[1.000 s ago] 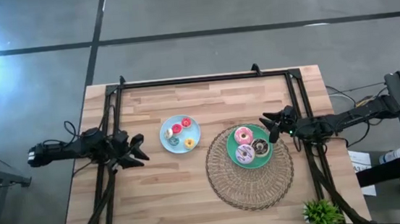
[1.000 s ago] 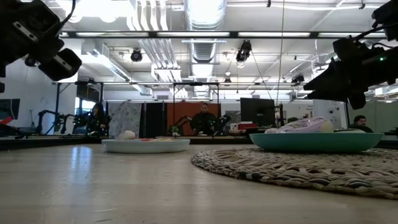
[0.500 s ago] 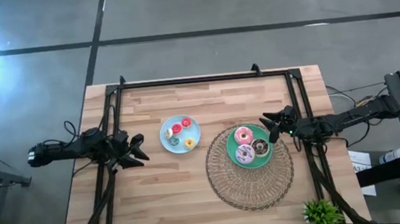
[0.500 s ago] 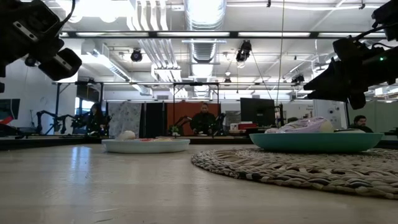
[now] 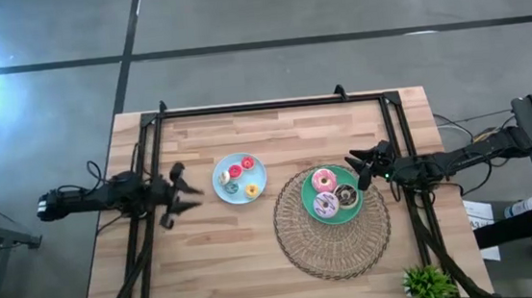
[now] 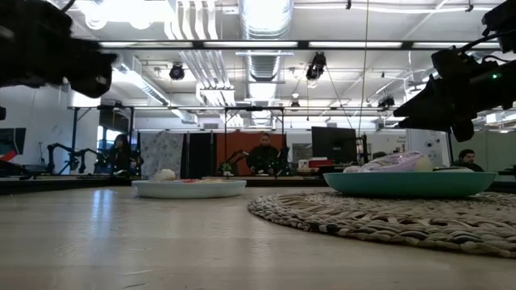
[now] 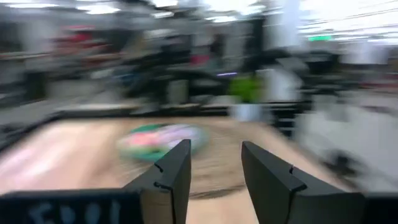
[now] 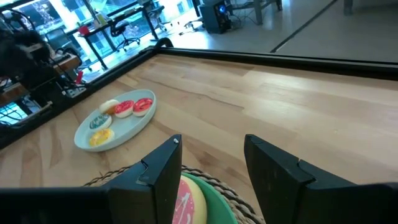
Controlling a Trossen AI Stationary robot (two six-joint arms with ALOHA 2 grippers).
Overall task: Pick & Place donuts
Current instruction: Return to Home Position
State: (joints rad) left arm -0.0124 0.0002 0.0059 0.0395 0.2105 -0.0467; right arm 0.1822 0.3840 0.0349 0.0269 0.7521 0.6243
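Donuts (image 5: 324, 180) lie flat, holes upward; left gripper (image 5: 183, 188) released, empty; right gripper (image 5: 357, 172) released beside them.

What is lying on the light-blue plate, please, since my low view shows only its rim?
Observer: The light-blue plate holds five mini donuts: two red, one teal, one yellow, one whitish.
Operator: Thank you. Does either gripper hold anything?
Observer: No. The left gripper and the right gripper are both open, with nothing between their fingers.
Operator: And what is on the green plate?
Observer: The green plate holds three larger donuts: pink, lilac and dark brown.
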